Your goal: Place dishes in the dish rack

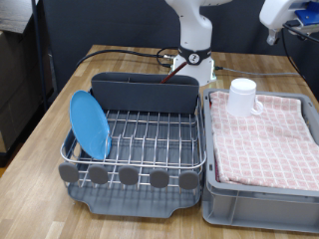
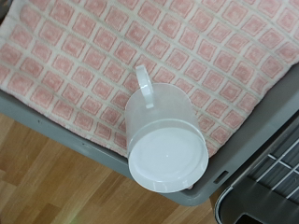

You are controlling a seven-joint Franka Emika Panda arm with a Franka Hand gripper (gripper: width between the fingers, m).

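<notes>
Can't tell from either shot how far open the tool's fingers are, but nothing in its grip — it hangs over the upside-down mug (image 2: 164, 133) on the checked cloth (image 2: 215, 56); plate (image 1: 91, 123) already upright in the rack (image 1: 150, 134)

Exterior view, position: raised, off the arm, across the wooden table (image 1: 40, 119) from the robot base (image 1: 196, 62)
Exterior view, facing: down and toward the base, dish rack (image 1: 135, 139) at its left, grey crate (image 1: 261, 199) at its right
Exterior view, nearness: mid-range; rack and most of the crate fit in frame
Wrist view, position: on the hand, above the crate
Wrist view, facing: straight down
Wrist view, nearness: close; white mug (image 2: 166, 140) directly below the hand, fills the centre
Shared: mug (image 1: 243, 97), pink checked cloth (image 2: 112, 56), crate rim (image 2: 238, 140), a corner of the rack (image 2: 276, 177)
Gripper: seen in the exterior view only
</notes>
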